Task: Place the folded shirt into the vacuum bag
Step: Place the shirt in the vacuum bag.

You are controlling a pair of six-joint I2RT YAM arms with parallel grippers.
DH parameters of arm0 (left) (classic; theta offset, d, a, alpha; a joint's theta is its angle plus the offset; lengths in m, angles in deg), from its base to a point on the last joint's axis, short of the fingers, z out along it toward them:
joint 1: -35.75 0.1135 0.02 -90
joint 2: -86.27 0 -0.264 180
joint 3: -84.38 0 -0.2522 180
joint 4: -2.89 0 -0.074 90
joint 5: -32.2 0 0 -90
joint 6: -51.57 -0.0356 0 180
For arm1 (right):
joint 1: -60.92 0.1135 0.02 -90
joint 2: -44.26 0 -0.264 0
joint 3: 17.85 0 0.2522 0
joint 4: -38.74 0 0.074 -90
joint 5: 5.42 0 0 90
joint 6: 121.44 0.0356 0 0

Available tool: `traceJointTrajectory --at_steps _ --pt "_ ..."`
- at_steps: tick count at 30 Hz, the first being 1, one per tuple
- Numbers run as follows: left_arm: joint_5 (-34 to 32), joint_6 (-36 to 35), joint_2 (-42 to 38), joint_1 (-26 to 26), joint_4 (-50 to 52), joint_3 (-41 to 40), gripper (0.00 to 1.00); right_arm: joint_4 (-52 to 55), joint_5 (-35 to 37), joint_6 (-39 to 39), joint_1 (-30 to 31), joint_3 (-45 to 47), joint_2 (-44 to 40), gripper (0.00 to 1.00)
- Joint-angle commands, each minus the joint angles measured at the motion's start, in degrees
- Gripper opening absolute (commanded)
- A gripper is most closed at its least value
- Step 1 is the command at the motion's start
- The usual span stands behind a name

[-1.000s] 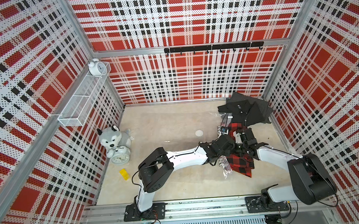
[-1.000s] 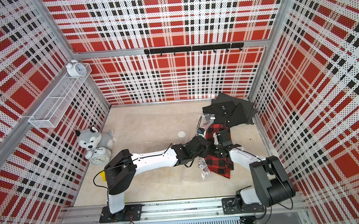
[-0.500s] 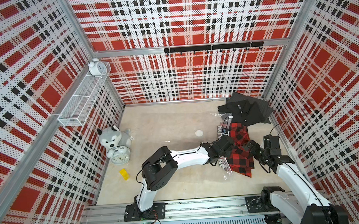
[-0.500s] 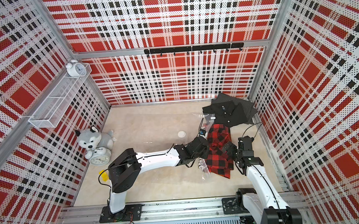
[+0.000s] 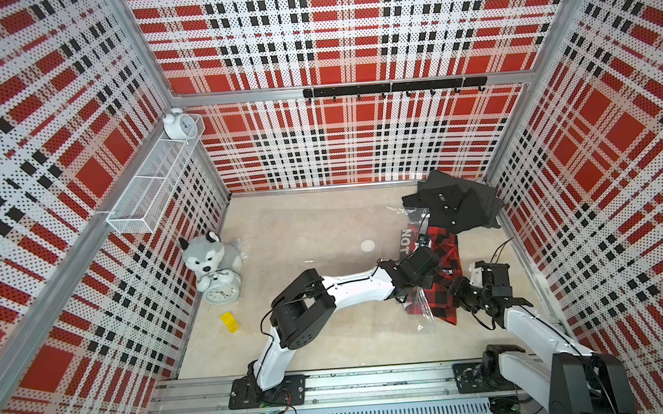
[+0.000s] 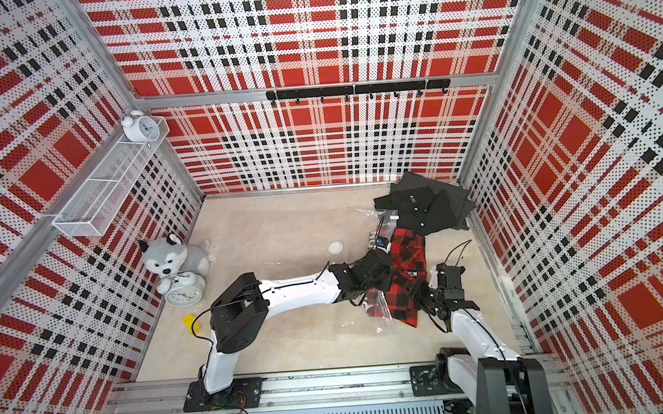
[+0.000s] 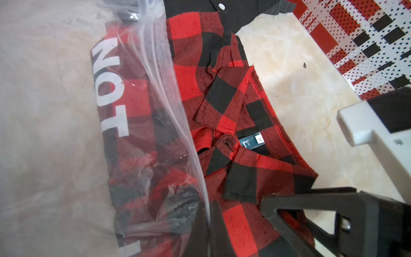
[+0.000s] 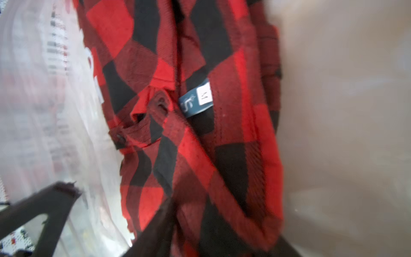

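The red-and-black plaid folded shirt [image 5: 446, 248] [image 6: 411, 255] lies at the right of the floor, its left part under the film of the vacuum bag [image 5: 421, 309] [image 6: 383, 311], whose white valve cap [image 5: 367, 245] sits further left. My left gripper [image 5: 425, 289] [image 7: 209, 227] is shut on the bag's edge [image 7: 160, 89] beside the shirt's collar [image 7: 222, 89]. My right gripper [image 5: 452, 288] [image 6: 417, 289] [image 8: 222, 233] is at the shirt's near right part, with bunched plaid cloth [image 8: 200, 133] between its fingers. This view is blurred.
A black shirt [image 5: 456, 204] overlaps the plaid one's far end by the right wall. At the left wall are a husky plush [image 5: 206, 255], an alarm clock [image 5: 221, 292] and a yellow block [image 5: 229, 322]. A wire shelf [image 5: 155, 187] hangs above.
My right gripper drew back from over the shirt toward its near right edge, opened wide, then narrowed onto the cloth. The left gripper stayed shut on the bag.
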Motion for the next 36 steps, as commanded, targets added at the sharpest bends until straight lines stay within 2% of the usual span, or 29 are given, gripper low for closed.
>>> traceJointTrajectory --at_steps 1,6,12,15,16,17,19,25,27,32,36 --pt "0.53 -0.71 1.21 -0.90 0.12 1.93 0.00 -2.07 -5.76 -1.29 0.00 -1.03 -2.07 0.40" --pt "0.65 -0.60 1.92 -1.34 0.43 3.03 0.00 -1.24 -9.84 -3.38 1.87 -3.19 0.20 0.36" --pt "0.27 -0.78 2.63 -1.47 0.86 4.31 0.00 -5.37 -7.34 -0.96 11.37 -1.91 4.45 0.37" --pt "-0.47 -1.04 2.40 -1.51 1.26 4.37 0.00 -5.51 -5.06 -0.42 13.55 -1.61 5.31 0.41" --pt "-0.67 -1.13 2.16 -1.47 1.26 4.21 0.00 -4.27 -3.80 -0.65 13.55 -1.79 4.65 0.49" --pt "-0.93 -1.13 1.97 -1.38 1.27 3.85 0.00 -2.10 -1.75 -1.05 13.48 -2.34 3.60 0.58" --pt "-1.13 -1.18 1.61 -1.22 1.26 3.19 0.00 1.71 1.65 -1.40 13.48 -3.67 0.47 0.68" --pt "-0.53 -1.13 1.43 0.10 1.10 2.24 0.00 10.66 9.43 -2.84 11.82 -8.87 -7.13 0.85" --pt "-0.46 -1.28 1.45 0.38 1.13 2.39 0.03 10.82 9.11 -3.57 9.57 -9.49 -7.50 0.89" --pt "0.14 -1.87 1.80 1.33 1.00 3.06 0.18 9.59 6.66 -5.43 3.34 -11.36 -5.72 0.93" --pt "2.08 -3.09 4.18 2.66 2.06 6.69 0.25 6.78 4.97 -5.97 -0.03 -14.24 -0.69 0.94"
